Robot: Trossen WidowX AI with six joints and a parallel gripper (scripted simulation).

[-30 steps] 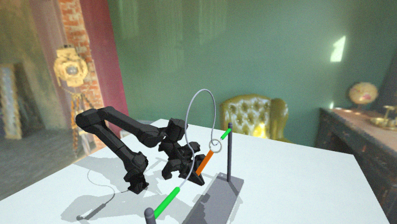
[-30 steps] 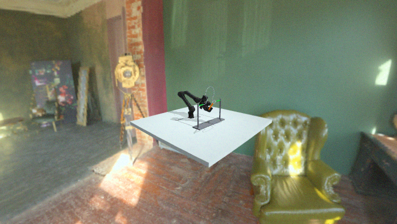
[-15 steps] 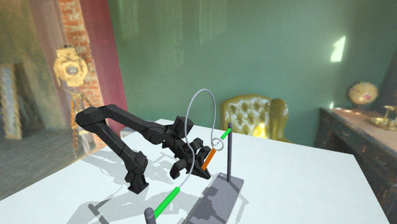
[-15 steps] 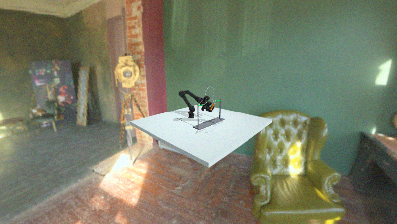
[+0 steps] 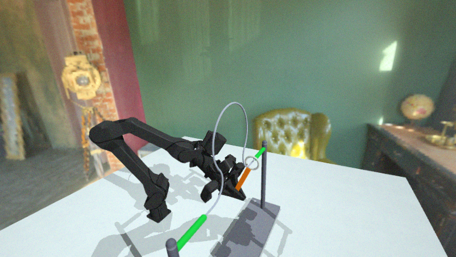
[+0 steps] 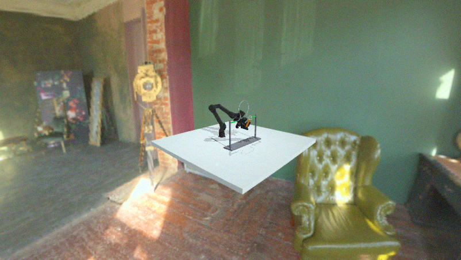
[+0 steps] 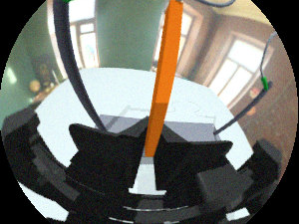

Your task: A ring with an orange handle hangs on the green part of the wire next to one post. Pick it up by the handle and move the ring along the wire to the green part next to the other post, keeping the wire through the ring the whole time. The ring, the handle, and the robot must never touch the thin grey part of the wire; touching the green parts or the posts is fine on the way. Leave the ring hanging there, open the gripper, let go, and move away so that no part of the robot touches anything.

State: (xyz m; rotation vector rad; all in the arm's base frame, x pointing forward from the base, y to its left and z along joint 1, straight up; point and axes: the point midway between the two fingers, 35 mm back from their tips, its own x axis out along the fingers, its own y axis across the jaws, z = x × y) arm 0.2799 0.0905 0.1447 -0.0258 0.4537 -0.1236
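Note:
The grey ring (image 5: 246, 158) sits on the wire at the inner end of the green part (image 5: 261, 152) (image 6: 253, 116) beside the far post (image 5: 263, 178) (image 6: 255, 129). I cannot tell whether the wire inside it is green or grey. Its orange handle (image 5: 243, 178) (image 6: 247, 122) (image 7: 161, 82) slants down from the ring into my gripper (image 5: 237, 190) (image 6: 244, 125) (image 7: 150, 150), which is shut on the handle's lower end, low over the table. The thin grey wire (image 5: 229, 105) loops high and runs down in front of my wrist to the other green part (image 5: 191, 232) (image 7: 265, 83) at the near post (image 5: 171, 247) (image 6: 229, 135).
Both posts stand on a grey base plate (image 5: 255, 220) (image 6: 240, 144) on the white table (image 5: 335, 207) (image 6: 252, 167). The arm's base (image 5: 156, 207) stands left of the wire. A green armchair (image 5: 291, 133) (image 6: 342, 193) is beyond the table.

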